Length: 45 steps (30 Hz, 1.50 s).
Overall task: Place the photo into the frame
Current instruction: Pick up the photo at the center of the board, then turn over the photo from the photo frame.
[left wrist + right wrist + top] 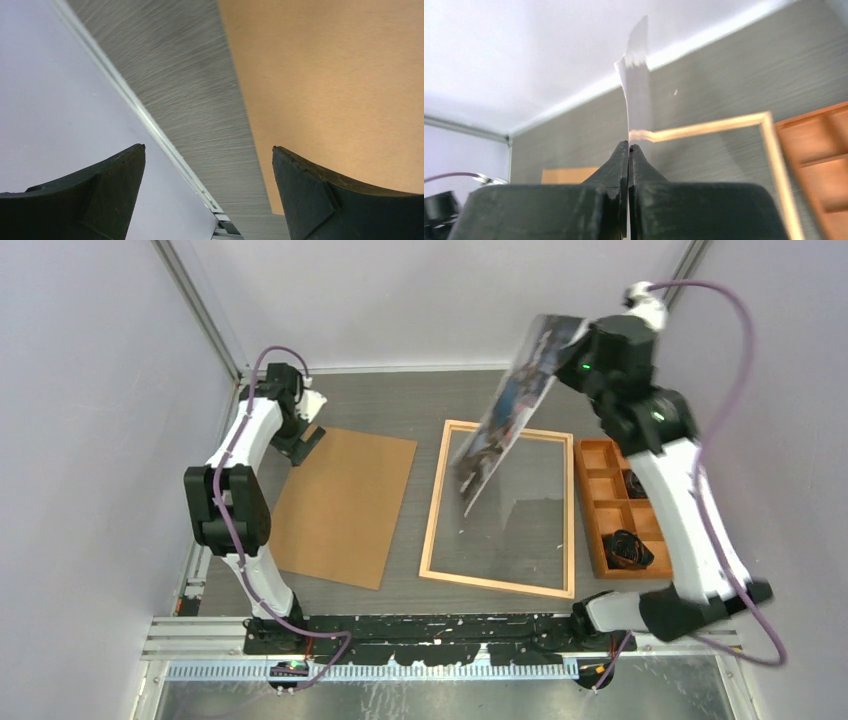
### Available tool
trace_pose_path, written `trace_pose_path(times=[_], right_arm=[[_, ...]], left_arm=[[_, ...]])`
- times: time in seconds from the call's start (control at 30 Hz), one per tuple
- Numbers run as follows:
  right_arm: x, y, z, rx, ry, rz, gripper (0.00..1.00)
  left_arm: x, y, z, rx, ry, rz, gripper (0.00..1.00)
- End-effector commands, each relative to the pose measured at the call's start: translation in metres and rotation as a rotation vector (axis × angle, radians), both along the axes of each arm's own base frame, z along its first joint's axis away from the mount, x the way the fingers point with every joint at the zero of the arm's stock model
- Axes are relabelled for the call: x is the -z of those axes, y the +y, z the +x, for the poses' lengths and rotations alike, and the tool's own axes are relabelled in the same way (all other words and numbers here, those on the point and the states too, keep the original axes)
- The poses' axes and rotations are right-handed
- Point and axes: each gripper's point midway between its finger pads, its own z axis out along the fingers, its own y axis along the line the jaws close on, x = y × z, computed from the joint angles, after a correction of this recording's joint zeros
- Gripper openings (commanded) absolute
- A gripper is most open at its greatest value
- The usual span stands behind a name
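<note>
Right gripper (629, 146) raised, clamping photo (515, 405) tilted above frame (435, 502); left gripper (209, 147) open, low.

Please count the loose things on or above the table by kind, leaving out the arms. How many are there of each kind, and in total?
photo: 1
wood frame: 1
brown board: 1
orange tray: 1
black bundles in the tray: 2
Total: 6

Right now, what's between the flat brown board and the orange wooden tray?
The thin light-wood rectangular frame lies between the brown board and orange tray, shown in the top view. The glossy photo hangs tilted above it, pinched in the right gripper.
</note>
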Motion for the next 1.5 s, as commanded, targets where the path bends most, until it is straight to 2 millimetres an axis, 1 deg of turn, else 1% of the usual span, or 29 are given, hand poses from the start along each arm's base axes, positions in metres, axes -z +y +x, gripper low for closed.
trace_pose_path(times=[0.0,0.07,0.1,0.13,0.2,0.23,0.3,0.37,0.47,0.5,0.57,0.67,0.73,0.87,0.9,1.0,1.1,1.17,1.23,1.37,1.47], right_arm=[[-0.054,-0.077,-0.080,0.175,-0.047,-0.247,0.01],[-0.075,-0.088,-0.096,0.190,-0.087,-0.274,0.01],[-0.082,-0.088,-0.099,0.173,-0.098,-0.287,0.01],[-0.084,-0.087,-0.100,0.153,-0.094,-0.302,0.01],[-0.077,-0.073,-0.095,0.071,-0.052,-0.341,0.01],[-0.064,-0.060,-0.085,0.021,-0.001,-0.377,0.01],[-0.043,-0.034,-0.076,-0.056,0.080,-0.460,0.01],[-0.020,-0.010,-0.068,-0.103,0.163,-0.582,0.01],[0.006,0.013,-0.057,-0.126,0.273,-0.737,0.01],[0.013,0.019,-0.054,-0.126,0.299,-0.768,0.01],[0.034,0.032,-0.047,-0.137,0.348,-0.789,0.01],[0.067,0.047,-0.036,-0.122,0.402,-0.748,0.01],[0.089,0.059,-0.029,-0.099,0.420,-0.678,0.01],[0.130,0.085,-0.020,-0.037,0.450,-0.443,0.01],[0.140,0.097,-0.020,-0.044,0.467,-0.360,0.01],[0.164,0.114,-0.015,0.002,0.497,-0.212,0.01],[0.179,0.121,-0.011,0.097,0.520,-0.108,0.01],[0.181,0.118,-0.007,0.173,0.524,-0.081,0.01],[0.179,0.112,-0.003,0.247,0.507,-0.074,0.01],[0.171,0.105,0.011,0.315,0.437,-0.074,0.01],[0.169,0.097,0.018,0.328,0.409,-0.146,0.01]], left_arm=[[0.013,-0.031,-0.011,0.053,0.041,-0.025,1.00],[0.018,-0.037,-0.014,0.065,0.050,-0.020,1.00],[0.020,-0.039,-0.015,0.067,0.052,-0.020,1.00],[0.021,-0.040,-0.016,0.067,0.053,-0.023,1.00],[0.022,-0.042,-0.018,0.066,0.056,-0.032,1.00],[0.023,-0.042,-0.019,0.066,0.060,-0.033,1.00],[0.026,-0.042,-0.022,0.064,0.063,-0.033,1.00],[0.027,-0.041,-0.025,0.064,0.063,-0.030,1.00],[0.030,-0.040,-0.027,0.062,0.064,-0.023,1.00],[0.030,-0.040,-0.028,0.061,0.065,-0.023,1.00],[0.030,-0.040,-0.029,0.060,0.063,-0.022,1.00],[0.028,-0.040,-0.028,0.060,0.058,-0.022,1.00],[0.029,-0.039,-0.028,0.062,0.057,-0.021,1.00],[0.031,-0.039,-0.029,0.061,0.057,-0.022,1.00],[0.030,-0.040,-0.029,0.061,0.056,-0.022,1.00],[0.031,-0.039,-0.030,0.059,0.059,-0.019,1.00],[0.030,-0.037,-0.030,0.059,0.056,-0.009,1.00],[0.031,-0.036,-0.031,0.060,0.057,-0.002,1.00],[0.030,-0.035,-0.031,0.059,0.055,0.004,1.00],[0.032,-0.033,-0.032,0.059,0.058,0.015,1.00],[0.033,-0.032,-0.032,0.059,0.058,0.021,1.00]])
